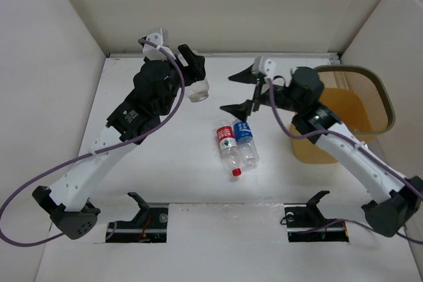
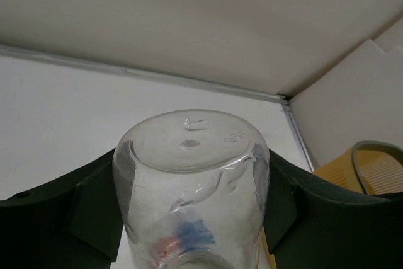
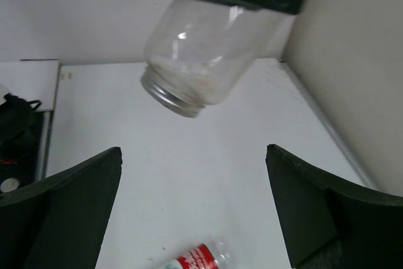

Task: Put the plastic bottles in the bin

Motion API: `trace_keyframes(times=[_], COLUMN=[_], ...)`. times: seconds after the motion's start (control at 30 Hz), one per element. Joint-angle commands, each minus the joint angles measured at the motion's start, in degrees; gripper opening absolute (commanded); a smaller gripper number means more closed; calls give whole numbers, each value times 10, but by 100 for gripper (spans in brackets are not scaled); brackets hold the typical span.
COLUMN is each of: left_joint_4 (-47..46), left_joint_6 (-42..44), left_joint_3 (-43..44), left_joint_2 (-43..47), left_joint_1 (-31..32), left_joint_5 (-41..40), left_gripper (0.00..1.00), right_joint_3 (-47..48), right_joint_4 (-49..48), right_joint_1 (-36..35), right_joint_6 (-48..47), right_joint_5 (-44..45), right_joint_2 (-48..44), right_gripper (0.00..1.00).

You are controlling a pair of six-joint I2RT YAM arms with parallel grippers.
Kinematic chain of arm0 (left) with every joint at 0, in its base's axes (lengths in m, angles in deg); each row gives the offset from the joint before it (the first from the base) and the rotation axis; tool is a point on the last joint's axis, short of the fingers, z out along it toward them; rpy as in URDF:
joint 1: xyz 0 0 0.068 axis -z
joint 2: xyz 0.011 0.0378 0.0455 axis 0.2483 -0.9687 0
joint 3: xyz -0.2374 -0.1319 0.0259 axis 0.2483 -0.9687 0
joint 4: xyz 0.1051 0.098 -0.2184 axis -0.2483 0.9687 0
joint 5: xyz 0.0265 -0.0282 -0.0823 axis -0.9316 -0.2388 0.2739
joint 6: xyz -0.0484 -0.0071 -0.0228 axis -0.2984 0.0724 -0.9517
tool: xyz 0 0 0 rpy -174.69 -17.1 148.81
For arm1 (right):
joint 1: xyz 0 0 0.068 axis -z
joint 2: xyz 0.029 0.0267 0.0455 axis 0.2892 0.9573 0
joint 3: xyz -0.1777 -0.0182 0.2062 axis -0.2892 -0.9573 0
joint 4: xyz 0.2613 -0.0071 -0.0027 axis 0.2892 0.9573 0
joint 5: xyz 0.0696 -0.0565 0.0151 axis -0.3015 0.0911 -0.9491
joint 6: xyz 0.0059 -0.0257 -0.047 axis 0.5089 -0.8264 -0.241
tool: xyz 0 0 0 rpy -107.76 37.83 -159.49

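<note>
While boxed by white walls (image 1: 218,4), shows white table (image 1: 165,176) with red bottle (image 1: 227,142) and blue bottle (image 1: 245,138) touching mid-table; clear bottle (image 3: 201,48) pinched aloft by left gripper (image 2: 192,162); right gripper (image 1: 228,94) spread wide; bin (image 1: 386,97) at right.

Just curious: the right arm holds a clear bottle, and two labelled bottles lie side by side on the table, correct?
No, the left gripper holds the clear bottle; the right gripper is open, as the top view shows. The rest is right.
</note>
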Motion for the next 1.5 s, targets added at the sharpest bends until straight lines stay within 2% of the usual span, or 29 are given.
trace_keyframes(times=[0.0, 0.17, 0.3, 0.53, 0.67, 0.93, 1.0, 1.2, 1.23, 1.47], left_joint_4=[-116, -152, -198, -260, -296, -327, -334, -349, -349, -343], left_joint_6=[63, 63, 63, 54, 44, 38, 38, 28, 28, 40], left_joint_3=[1, -17, -69, -134, -170, -183, -188, -195, -195, -195], left_joint_2=[5, 5, 30, 68, 93, 112, 112, 117, 117, 124], left_joint_1=[1, 1, 1, 1, 1, 1, 1, 1, 1, 1], left_joint_5=[61, 105, 137, 183, 189, 223, 236, 241, 249, 273], left_gripper=[0, 0, 0, 0, 0, 0, 0, 0, 0, 0], right_joint_3=[36, 49, 37, 57, 63, 63, 68, 68, 68, 74], right_joint_4=[-96, -126, -196, -221, -221, -233, -245, -252, -259, -267], right_joint_1=[-55, -75, -75, -86, -105, -117, -122, -128, -128, -117], right_joint_6=[2, 14, 56, 112, 113, 131, 131, 144, 144, 163], right_joint_5=[-15, 42, 28, 41, 62, 92, 92, 98, 104, 78], right_joint_2=[33, 54, 66, 105, 123, 156, 163, 195, 195, 224], right_gripper=[100, 100, 100, 100, 100, 100, 96, 95, 92, 94])
